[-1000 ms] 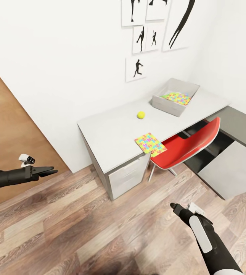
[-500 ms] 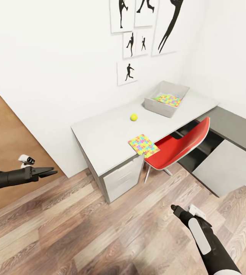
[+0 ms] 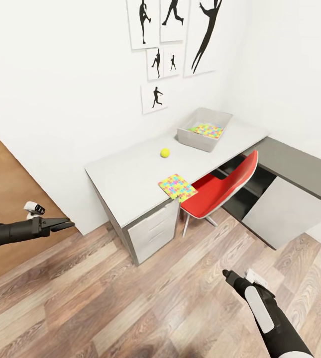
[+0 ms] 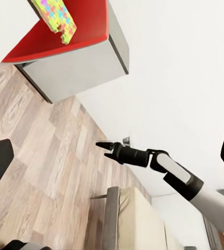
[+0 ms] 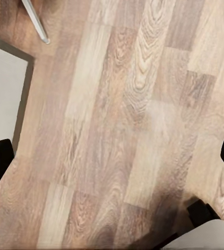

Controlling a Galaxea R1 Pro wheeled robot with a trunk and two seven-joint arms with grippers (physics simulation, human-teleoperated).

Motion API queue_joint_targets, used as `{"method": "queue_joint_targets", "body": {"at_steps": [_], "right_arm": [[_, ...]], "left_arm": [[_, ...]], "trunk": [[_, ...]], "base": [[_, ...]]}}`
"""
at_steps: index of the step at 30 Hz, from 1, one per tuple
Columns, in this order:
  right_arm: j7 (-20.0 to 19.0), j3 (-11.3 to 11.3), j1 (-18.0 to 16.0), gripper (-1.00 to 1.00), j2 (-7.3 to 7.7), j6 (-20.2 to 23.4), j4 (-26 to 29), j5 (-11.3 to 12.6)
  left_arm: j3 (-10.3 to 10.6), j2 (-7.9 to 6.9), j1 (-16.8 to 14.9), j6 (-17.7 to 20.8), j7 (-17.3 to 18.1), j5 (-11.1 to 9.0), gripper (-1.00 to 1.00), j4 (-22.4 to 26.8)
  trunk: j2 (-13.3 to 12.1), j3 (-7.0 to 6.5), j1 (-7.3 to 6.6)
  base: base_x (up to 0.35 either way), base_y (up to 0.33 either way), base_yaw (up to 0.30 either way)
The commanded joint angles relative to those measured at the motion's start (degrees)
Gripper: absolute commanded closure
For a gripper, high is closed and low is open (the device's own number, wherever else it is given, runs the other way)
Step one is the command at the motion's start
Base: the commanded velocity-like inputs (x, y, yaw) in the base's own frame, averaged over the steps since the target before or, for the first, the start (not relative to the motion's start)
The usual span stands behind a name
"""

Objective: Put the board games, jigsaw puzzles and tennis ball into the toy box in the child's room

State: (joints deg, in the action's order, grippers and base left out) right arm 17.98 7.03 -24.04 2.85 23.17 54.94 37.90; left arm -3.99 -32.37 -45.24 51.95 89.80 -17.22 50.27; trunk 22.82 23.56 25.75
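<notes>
Head view: a flat multicoloured jigsaw puzzle (image 3: 176, 185) is seen overhanging the front edge of the long white-topped table (image 3: 125, 174), above the red plastic chair (image 3: 220, 188); a clumsy pinch could tip it off. At its 12 o'clock lies the small yellow-green tennis ball (image 3: 165, 152), which could be rolled away by a nudge. The shallow grey toy box (image 3: 204, 130), at 1 o'clock, already holds a second puzzle. Well apart, the left gripper (image 3: 65, 224) at 8 o'clock is open and empty; the right gripper (image 3: 226, 273) at 5 o'clock is open and empty.
</notes>
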Motion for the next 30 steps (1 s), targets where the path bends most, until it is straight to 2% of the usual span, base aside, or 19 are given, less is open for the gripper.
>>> {"method": "queue_joint_targets", "body": {"at_steps": [1,10,20,30], "right_arm": [[0.4,0.0,0.0,-1.0,0.0,0.1,0.0,0.5],[0.4,-0.3,0.0,-1.0,-0.06,-4.2,-0.9,0.7],[0.4,-0.4,0.0,-1.0,-0.24,-4.9,-3.3,0.5],[0.4,-0.3,0.0,-1.0,-0.19,-5.9,-3.5,0.5]], "left_arm": [[0.0,-0.03,0.0,0.6,0.2,0.0,-1.0,0.0],[-0.1,-0.06,0.0,0.6,0.2,0.0,-1.0,-0.2],[-0.1,-0.06,0.0,0.6,0.2,-0.1,-1.0,-0.4],[-0.2,-0.06,0.0,0.6,0.2,-0.1,-1.0,-0.4]], "trunk": [[0.1,0.04,0.03],[0.1,-0.56,0.03],[0.1,-1.4,0.03],[0.1,-2.32,0.03]], "base": [[-0.01,0.0,-0.089],[-0.003,0.0,-0.167],[-0.104,0.0,-0.119],[-0.073,0.0,-0.028]]}}
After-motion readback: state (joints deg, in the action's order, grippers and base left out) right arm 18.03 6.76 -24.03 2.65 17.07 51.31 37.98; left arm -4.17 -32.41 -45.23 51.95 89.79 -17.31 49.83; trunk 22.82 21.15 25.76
